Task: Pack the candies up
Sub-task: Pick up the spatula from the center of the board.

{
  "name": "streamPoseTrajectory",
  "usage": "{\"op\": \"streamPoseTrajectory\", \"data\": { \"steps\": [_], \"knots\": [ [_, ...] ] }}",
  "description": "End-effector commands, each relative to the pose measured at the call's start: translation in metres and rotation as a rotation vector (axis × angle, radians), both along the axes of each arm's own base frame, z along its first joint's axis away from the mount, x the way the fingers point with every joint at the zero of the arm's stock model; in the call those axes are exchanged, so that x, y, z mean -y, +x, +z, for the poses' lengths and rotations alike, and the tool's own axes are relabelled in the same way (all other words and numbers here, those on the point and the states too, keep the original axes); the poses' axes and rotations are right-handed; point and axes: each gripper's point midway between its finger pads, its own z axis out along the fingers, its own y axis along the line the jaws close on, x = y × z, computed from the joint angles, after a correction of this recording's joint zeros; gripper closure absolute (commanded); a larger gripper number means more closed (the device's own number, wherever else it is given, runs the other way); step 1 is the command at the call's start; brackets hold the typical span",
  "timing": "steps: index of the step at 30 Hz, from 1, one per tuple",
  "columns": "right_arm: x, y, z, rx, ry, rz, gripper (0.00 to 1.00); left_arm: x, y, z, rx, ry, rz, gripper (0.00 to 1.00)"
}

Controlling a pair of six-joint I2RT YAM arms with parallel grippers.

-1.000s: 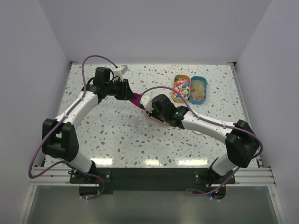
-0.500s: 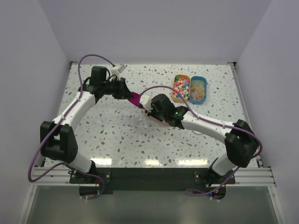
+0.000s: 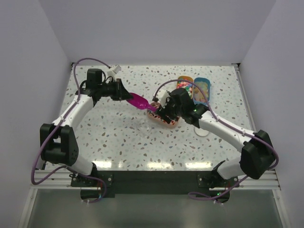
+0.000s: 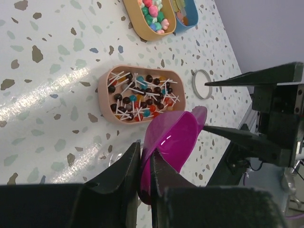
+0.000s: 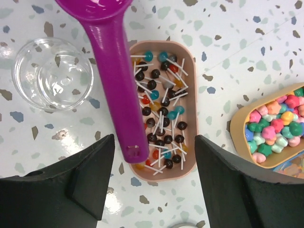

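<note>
The candies (image 5: 164,109) are tiny dark, red and teal balls on white sticks, lying in a pink oval tray (image 5: 193,109); the left wrist view also shows the candies (image 4: 140,97) in that tray (image 4: 102,95). My left gripper (image 4: 145,149) is shut on the bowl rim of the purple scoop (image 4: 175,137), holding it above the table. The scoop handle (image 5: 114,71) reaches over the tray's left side. My right gripper (image 5: 154,142) hangs open above the tray, its fingers (image 5: 85,175) apart from the handle. From above, the scoop (image 3: 140,101) bridges the left gripper (image 3: 127,95) and right gripper (image 3: 164,111).
A small clear glass jar (image 5: 52,73) stands left of the pink tray. An orange tray (image 3: 184,88) of pastel candies and a blue tray (image 3: 202,90) sit at the back right. A thin ring (image 3: 203,132) lies on the table under the right arm.
My right gripper has opened, let go of the scoop handle and risen a little. My left arm has drawn the scoop a little to the left. The pink tray now shows.
</note>
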Motion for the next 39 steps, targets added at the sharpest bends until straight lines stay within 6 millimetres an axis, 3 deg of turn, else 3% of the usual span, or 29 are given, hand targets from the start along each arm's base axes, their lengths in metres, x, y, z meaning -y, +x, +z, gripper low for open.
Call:
{"op": "streamPoseTrajectory", "data": {
  "steps": [1,10,24,31,35,39],
  "knots": [
    [-0.004,-0.004,0.026,-0.015,0.163,0.049,0.28,0.001,-0.005,0.028,0.044,-0.102,-0.022,1.0],
    [-0.021,-0.01,0.043,-0.054,0.265,0.142,0.3,0.008,-0.014,0.022,-0.031,-0.23,-0.031,1.0],
    [-0.034,-0.001,0.045,-0.06,0.298,0.154,0.44,0.014,-0.012,0.02,-0.078,-0.335,-0.006,1.0],
    [-0.039,-0.001,0.048,-0.064,0.313,0.169,0.48,0.015,-0.015,0.006,-0.131,-0.361,0.002,1.0],
    [-0.039,-0.001,0.05,-0.06,0.311,0.171,0.54,0.016,-0.017,0.001,-0.143,-0.361,0.001,1.0],
    [-0.038,-0.002,0.047,-0.068,0.299,0.172,0.71,0.016,-0.017,-0.001,-0.149,-0.365,0.0,1.0]
  ]
}}
